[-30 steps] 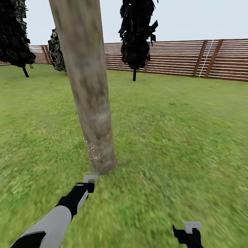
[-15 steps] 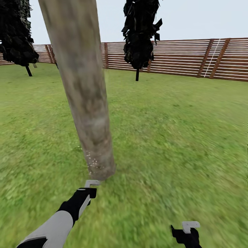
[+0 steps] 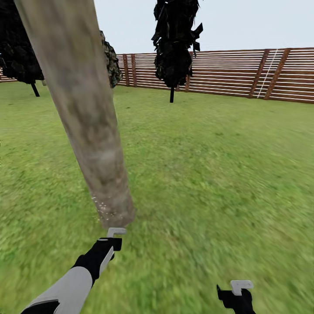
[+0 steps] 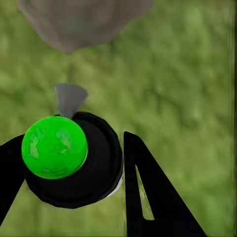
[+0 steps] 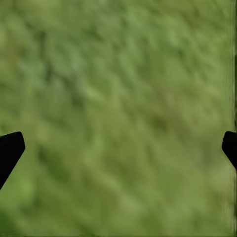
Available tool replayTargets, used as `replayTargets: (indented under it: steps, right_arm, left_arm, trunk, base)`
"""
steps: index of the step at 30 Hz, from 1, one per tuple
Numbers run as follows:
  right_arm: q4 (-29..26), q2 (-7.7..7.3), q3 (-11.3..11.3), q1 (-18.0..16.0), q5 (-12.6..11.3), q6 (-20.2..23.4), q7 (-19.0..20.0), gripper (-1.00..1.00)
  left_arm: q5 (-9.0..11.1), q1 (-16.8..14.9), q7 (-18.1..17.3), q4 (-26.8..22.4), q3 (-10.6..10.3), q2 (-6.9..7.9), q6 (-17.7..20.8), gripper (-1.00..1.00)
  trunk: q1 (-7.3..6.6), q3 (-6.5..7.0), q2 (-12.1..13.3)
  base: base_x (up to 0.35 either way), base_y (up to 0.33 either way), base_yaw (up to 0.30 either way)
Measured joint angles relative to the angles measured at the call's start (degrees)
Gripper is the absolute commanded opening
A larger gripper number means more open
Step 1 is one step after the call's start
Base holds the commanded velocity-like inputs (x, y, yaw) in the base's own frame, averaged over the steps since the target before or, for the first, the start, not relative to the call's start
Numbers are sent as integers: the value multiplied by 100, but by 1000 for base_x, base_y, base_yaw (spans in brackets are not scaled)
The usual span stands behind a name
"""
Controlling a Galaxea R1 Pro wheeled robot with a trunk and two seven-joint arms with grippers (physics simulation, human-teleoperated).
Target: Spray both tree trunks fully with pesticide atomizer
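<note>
Left gripper (image 4: pixel 66 163), matte black wedge-shaped fingers, clamped on the pesticide atomizer (image 4: pixel 74 160), a round black bottle with a glossy bright green ball and a pale grey spray head aimed at the base of the tree trunk (image 3: pixel 83 113); in the head view the atomizer (image 3: pixel 114 232) sits just short of that base, low over the blurry green grass floor (image 3: pixel 209 174). Trunk: thick, smooth, leaning column, mottled grey-brown with tan blotches, fine pale specks near its foot. Right gripper (image 5: pixel 118 148) spread wide and holding nothing over grass, only black fingertips (image 5: pixel 10 148) at the edges; brown slatted fence (image 3: pixel 235 72) and a ragged black-leaved cone tree (image 3: pixel 174 41) behind.
</note>
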Motion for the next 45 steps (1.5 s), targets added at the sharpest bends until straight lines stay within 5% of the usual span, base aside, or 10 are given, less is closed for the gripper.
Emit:
replayTargets:
  steps: [18,21,30,35,45]
  right_arm:
    - [0,0,0,1,0,0,8,100]
    - [0,0,0,0,0,0,8,100]
    - [3,0,0,0,0,0,8,100]
    - [7,0,0,0,8,0,8,100]
    - [9,0,0,0,8,0,8,100]
  left_arm:
    - [5,0,9,-9,0,17,-54,-100]
    - [165,8,18,-50,0,32,-82,-100]
    - [202,9,18,-57,35,35,-101,-100]
    - [184,17,34,7,43,58,-630,-100]
    - [176,35,22,17,76,72,-718,-100]
  trunk:
    - [0,-60,0]
    - [0,-61,0]
    - [0,-61,0]
    - [0,-61,0]
    - [0,-61,0]
  base:
    - [10,-278,216]
    - [0,-278,80]
    - [0,-278,261]
    - [53,-278,278]
    - [69,-134,231]
